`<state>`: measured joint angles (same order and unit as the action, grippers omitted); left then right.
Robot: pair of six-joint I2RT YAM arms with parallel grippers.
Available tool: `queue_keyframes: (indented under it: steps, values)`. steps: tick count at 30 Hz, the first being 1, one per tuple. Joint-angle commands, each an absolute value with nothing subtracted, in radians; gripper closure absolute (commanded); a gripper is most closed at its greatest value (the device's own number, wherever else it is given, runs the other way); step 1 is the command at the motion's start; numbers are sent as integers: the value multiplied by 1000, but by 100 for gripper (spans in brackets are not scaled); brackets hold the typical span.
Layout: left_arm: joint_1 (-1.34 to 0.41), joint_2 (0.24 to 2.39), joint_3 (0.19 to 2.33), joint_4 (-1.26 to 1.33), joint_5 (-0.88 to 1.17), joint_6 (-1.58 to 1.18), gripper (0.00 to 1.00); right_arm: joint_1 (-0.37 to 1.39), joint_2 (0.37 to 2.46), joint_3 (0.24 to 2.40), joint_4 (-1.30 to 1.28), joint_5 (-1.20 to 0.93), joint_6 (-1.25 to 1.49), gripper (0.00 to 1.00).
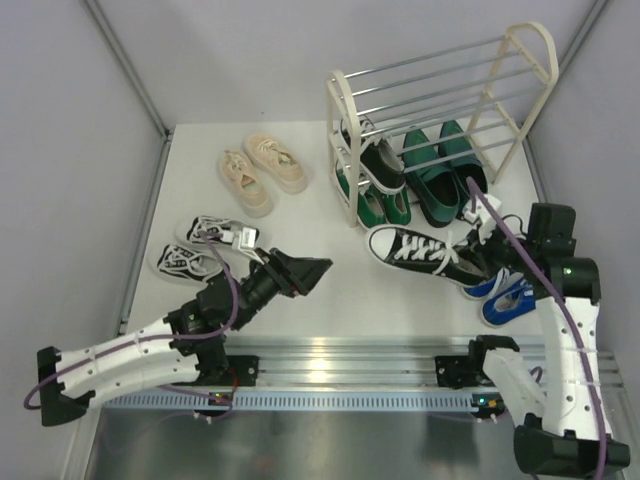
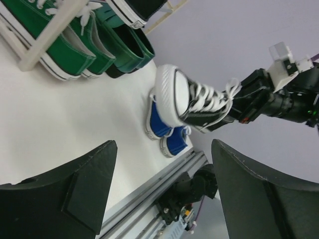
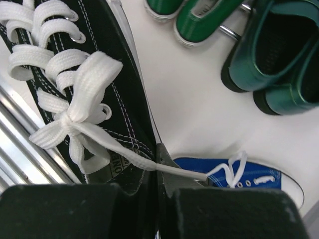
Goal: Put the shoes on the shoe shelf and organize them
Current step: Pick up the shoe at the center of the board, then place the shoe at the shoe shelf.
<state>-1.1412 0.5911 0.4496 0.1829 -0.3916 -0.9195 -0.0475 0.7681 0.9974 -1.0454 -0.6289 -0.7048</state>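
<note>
My right gripper (image 1: 478, 252) is shut on the heel side of a black white-laced canvas sneaker (image 1: 420, 250), held above the table in front of the shoe shelf (image 1: 440, 100); the sneaker also shows in the right wrist view (image 3: 94, 89) and in the left wrist view (image 2: 199, 102). The blue sneakers (image 1: 503, 293) lie below it. The other black sneaker (image 1: 378, 160), green canvas sneakers (image 1: 380, 207) and dark green loafers (image 1: 445, 170) sit in the shelf's low tiers. My left gripper (image 1: 318, 272) is open and empty. Cream sneakers (image 1: 262, 170) and striped sneakers (image 1: 200, 248) lie at the left.
The metal rail (image 1: 330, 365) with the arm bases runs along the table's near edge. Grey enclosure walls with metal posts (image 1: 130, 70) close in the left, back and right sides. The shelf's upper tiers hold nothing.
</note>
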Motion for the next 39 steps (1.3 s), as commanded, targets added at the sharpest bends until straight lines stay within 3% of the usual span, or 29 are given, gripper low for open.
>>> queue_keyframes:
  steps: [1,9,11,13,15,24,30,39]
  values:
    - [-1137,522,494,-63,-451,-825,18,-191,753,1094,-1068,-767,-706,100]
    - [-1137,376,466,-222,-506,-801,14,-390,834,1210,-1031,-772,-589,100]
    - [-1137,362,471,-238,-520,-792,14,-396,841,1227,-976,-729,-536,100]
    - [-1137,356,477,-267,-538,-788,5,-399,847,1233,-910,-657,-456,100]
    - [-1137,371,497,-296,-545,-776,3,-399,867,1249,-879,-606,-401,100]
    - [-1137,472,557,-322,-561,-716,2,-393,980,1292,-729,-522,-278,100]
    - [-1137,517,568,-319,-568,-732,2,-319,1091,1353,-674,-468,-210,100]
    - [-1137,477,554,-321,-571,-738,2,-72,1206,1379,-534,-140,-28,100]
